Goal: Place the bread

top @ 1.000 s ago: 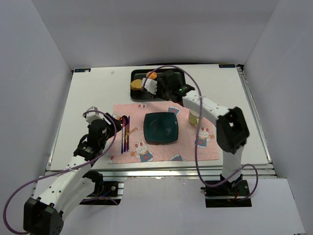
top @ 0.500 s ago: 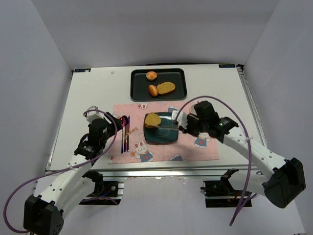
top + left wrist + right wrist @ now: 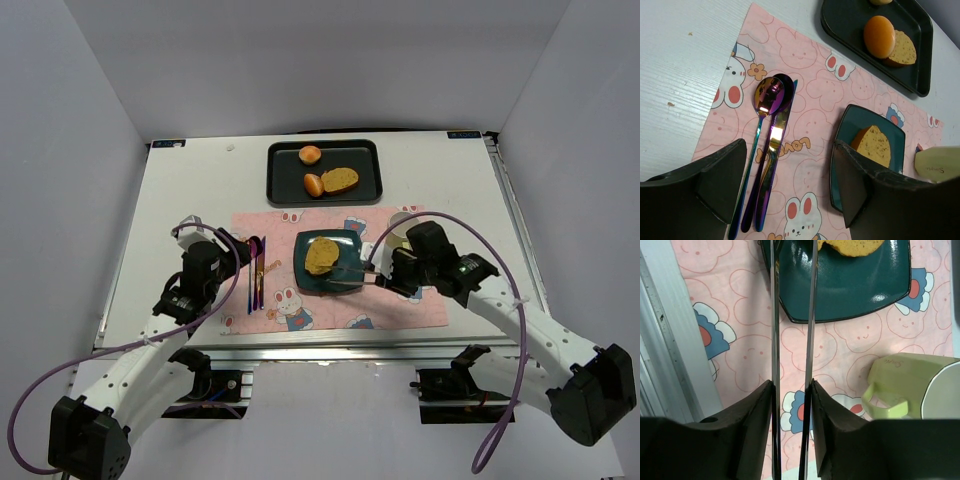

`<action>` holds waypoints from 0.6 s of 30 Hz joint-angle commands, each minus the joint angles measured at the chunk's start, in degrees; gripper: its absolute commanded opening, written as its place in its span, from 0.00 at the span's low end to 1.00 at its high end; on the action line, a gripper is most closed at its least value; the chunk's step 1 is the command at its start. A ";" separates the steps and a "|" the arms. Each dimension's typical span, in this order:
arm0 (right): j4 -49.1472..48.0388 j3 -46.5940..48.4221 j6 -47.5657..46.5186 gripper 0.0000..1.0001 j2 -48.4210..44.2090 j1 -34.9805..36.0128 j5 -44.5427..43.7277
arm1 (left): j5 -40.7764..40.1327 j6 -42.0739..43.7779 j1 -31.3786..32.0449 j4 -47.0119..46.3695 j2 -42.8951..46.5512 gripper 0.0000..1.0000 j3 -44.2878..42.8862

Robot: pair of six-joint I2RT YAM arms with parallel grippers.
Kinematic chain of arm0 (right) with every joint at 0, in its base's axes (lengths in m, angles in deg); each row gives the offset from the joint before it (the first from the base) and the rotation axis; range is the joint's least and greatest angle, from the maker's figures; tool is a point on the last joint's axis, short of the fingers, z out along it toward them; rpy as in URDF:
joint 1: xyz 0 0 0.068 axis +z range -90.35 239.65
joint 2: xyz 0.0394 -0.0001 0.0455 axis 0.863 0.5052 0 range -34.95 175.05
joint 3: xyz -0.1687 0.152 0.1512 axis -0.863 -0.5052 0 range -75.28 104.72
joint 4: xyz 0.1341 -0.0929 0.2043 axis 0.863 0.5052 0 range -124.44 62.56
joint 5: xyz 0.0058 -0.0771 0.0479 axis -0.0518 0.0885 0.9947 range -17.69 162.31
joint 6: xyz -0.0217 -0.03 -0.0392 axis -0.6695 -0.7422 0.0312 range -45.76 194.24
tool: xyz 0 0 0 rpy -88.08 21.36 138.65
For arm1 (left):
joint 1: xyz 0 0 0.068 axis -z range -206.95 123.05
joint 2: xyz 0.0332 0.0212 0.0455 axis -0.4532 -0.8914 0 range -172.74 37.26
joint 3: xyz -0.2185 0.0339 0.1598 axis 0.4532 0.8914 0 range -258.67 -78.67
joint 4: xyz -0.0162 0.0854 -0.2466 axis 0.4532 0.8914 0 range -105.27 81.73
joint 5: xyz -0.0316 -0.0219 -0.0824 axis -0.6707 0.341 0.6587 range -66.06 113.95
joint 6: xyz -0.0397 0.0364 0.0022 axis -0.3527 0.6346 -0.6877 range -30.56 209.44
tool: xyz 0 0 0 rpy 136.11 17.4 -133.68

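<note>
Meanwhile the bread (image 3: 321, 256) has shifted toward the glossy teal plate's (image 3: 351, 245) middle, golden, porous, brown-edged. My right gripper (image 3: 791, 387) pinches thin steel tongs (image 3: 773, 315); my left gripper (image 3: 790, 150) gapes wide, empty.

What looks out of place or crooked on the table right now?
Nothing is spilled or broken. The bread lies off-centre on the plate, toward its far left corner, and seems tilted in the left wrist view. The cutlery overlaps at the spoon bowls. The right gripper holds tongs over the plate.
</note>
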 commanded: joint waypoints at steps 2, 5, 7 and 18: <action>1.51 3.47 0.31 0.40 -2.86 -0.15 2.84 | 0.77 -0.24 -0.03 -1.43 0.26 0.79 -2.13; 1.34 6.27 2.24 0.32 -4.00 -0.50 3.19 | 1.03 -0.24 -0.03 -1.87 -0.01 0.79 -2.30; 0.03 7.95 3.99 0.22 -4.44 -1.29 3.28 | 1.56 -0.15 -0.03 -2.57 -0.44 0.79 -2.21; -7.80 16.83 28.92 0.00 3.81 -34.01 6.97 | 10.87 2.66 -0.03 -8.37 -5.98 0.10 -3.27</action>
